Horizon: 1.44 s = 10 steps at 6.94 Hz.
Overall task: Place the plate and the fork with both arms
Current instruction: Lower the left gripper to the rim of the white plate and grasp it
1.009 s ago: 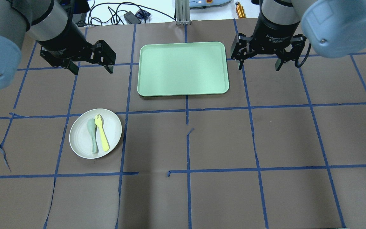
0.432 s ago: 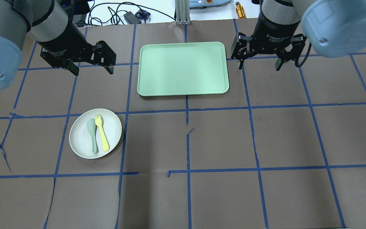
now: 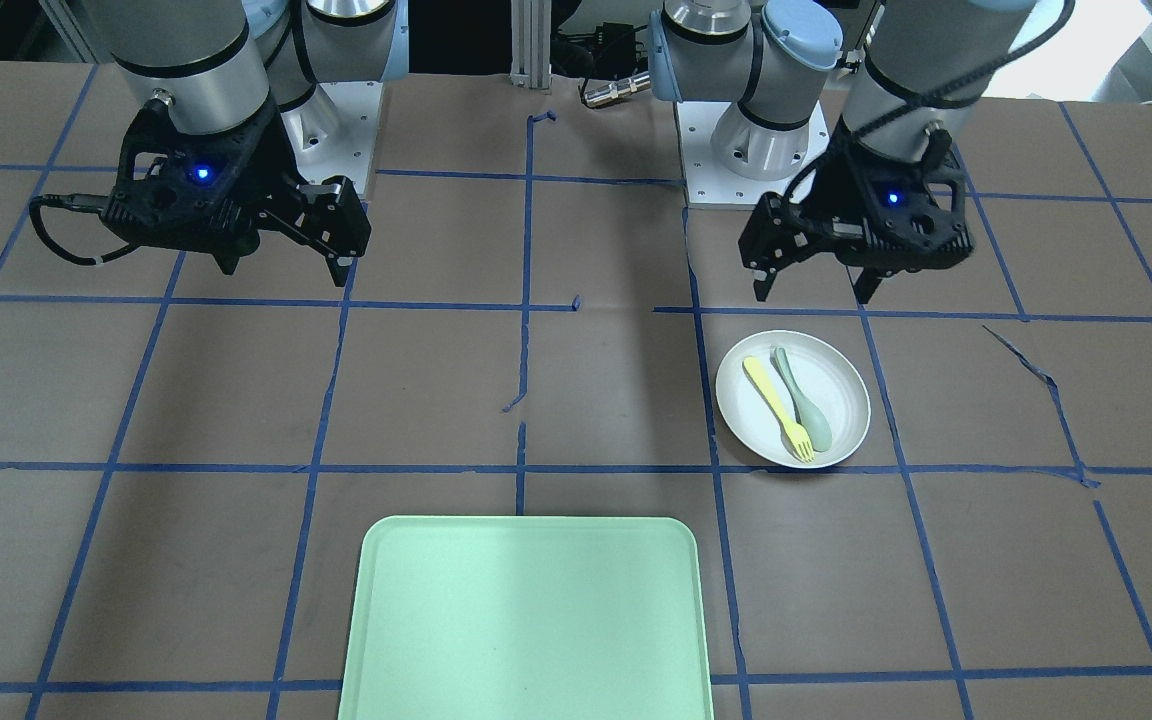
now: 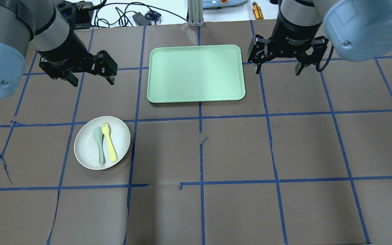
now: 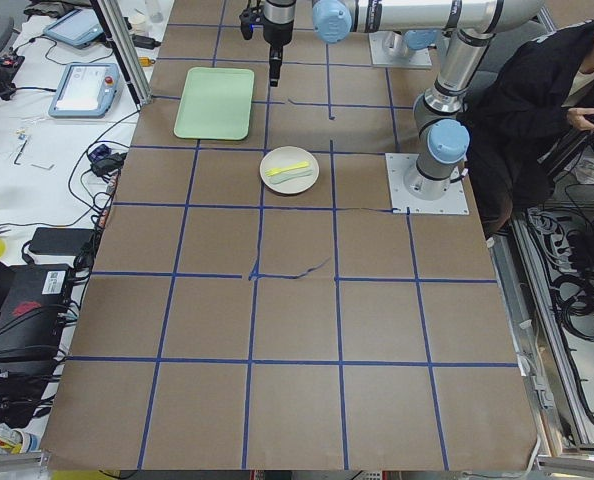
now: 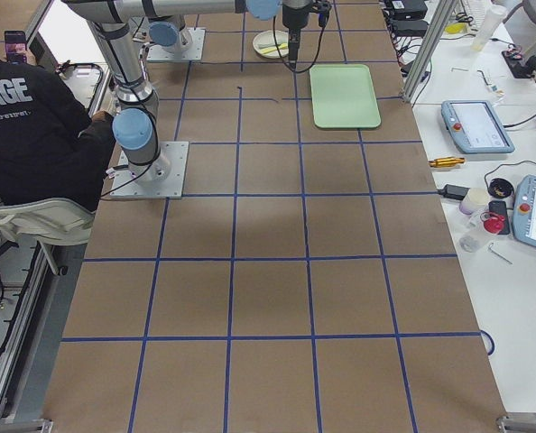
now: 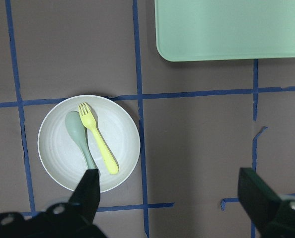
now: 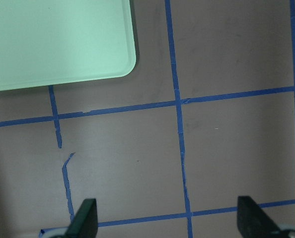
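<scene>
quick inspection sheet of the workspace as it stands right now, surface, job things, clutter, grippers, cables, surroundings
surface: table under brown paper with a blue tape grid; tape broken in places
job's things: plate on the robot's left side; fork lies on it; tray empty
clutter: spoon on the plate beside the fork
grippers: left gripper open, empty, above the table beyond the plate; right gripper open, empty, beside the tray
cables: wrist cable loops by the right gripper; loose cables on the bench past the far edge
surroundings: operator seated by the robot base; pendant on the side bench
</scene>
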Each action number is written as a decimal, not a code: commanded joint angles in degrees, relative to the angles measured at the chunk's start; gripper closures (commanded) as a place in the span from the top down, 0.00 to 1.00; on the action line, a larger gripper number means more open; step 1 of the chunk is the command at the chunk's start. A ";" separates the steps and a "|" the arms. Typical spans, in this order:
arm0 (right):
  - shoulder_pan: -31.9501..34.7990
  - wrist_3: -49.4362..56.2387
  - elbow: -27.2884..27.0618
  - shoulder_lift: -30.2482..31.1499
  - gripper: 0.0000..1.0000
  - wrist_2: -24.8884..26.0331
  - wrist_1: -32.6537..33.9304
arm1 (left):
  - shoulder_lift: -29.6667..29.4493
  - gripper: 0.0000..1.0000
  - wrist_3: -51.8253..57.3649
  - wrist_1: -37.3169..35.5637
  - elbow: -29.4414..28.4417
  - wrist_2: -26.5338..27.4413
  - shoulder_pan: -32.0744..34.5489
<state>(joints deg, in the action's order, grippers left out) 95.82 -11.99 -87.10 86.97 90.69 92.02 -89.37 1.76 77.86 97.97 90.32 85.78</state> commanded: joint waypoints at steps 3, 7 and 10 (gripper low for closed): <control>-0.02 -0.05 -0.35 -0.05 1.00 -0.16 0.00 | -6.15 0.91 17.82 -28.96 25.92 -4.61 -20.70; 0.06 -0.05 -0.35 -0.14 1.00 -0.69 0.00 | -13.01 0.54 17.84 -30.13 26.22 -4.45 -22.77; -0.02 -0.05 -0.35 -0.14 1.00 -0.69 0.00 | -14.25 0.13 17.93 -30.13 26.31 -4.45 -22.77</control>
<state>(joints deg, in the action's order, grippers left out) 95.84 -12.04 -87.45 86.83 90.00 92.02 -103.19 19.62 47.67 124.23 85.90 63.04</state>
